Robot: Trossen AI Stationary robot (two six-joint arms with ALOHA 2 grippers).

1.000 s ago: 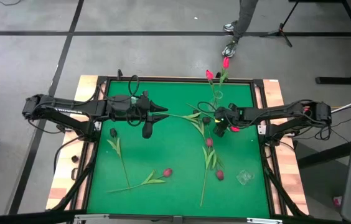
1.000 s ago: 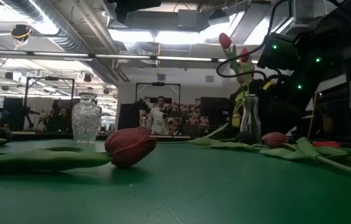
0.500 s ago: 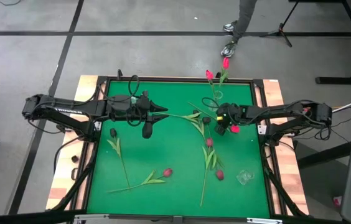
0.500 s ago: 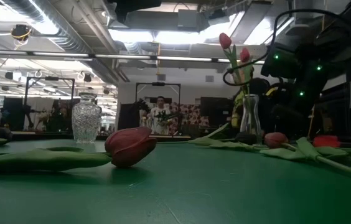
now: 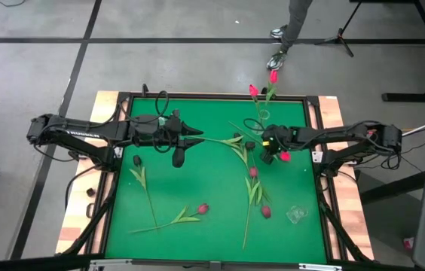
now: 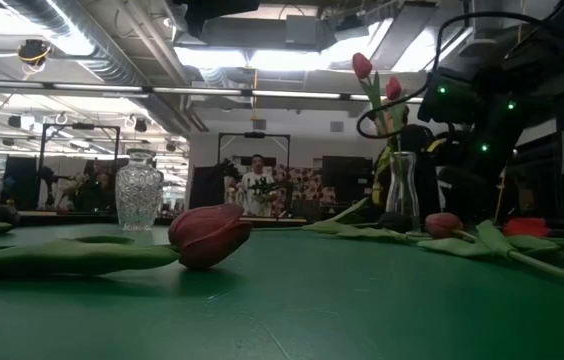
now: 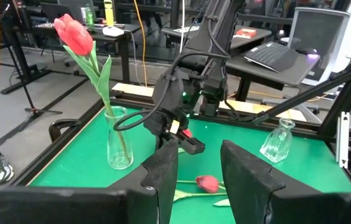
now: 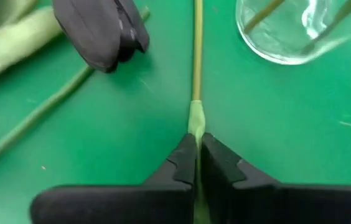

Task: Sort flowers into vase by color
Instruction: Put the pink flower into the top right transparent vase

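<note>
My right gripper [image 8: 197, 140] [image 5: 267, 154] is shut on a thin green flower stem [image 8: 196, 56] that lies on the green mat beside a clear glass vase [image 8: 290, 31] [image 5: 261, 118]. That vase holds two pink-red tulips [image 5: 263, 83]. A pink-red head [image 5: 284, 156] shows under the right arm. A black tulip head [image 8: 101, 31] lies close by. More flowers lie flat on the mat: maroon heads [image 5: 203, 208] [image 5: 265, 212] [image 5: 254, 172] and a black one [image 5: 136, 160]. My left gripper [image 5: 200, 138] [image 7: 199, 165] hangs open above the mat's left half, holding nothing. My right gripper pinches the stem between its two fingertips at a thicker pale-green spot [image 8: 195, 119]. The fingers slant down from above, from the table's right side, and the stem runs straight on away from them. Beyond the fingers the stem rests on the mat.
A cut-glass vase [image 5: 295, 214] [image 6: 139, 190] stands at the near right of the mat. A raised black frame [image 5: 325, 113] borders the mat. Leaves and stems [image 5: 236, 143] cross the middle. A person's legs [image 5: 291, 26] show beyond the far edge.
My right gripper has closed on the stem, almost without moving from its place. In the low view a red head now shows past the arm. The left arm has kept still.
</note>
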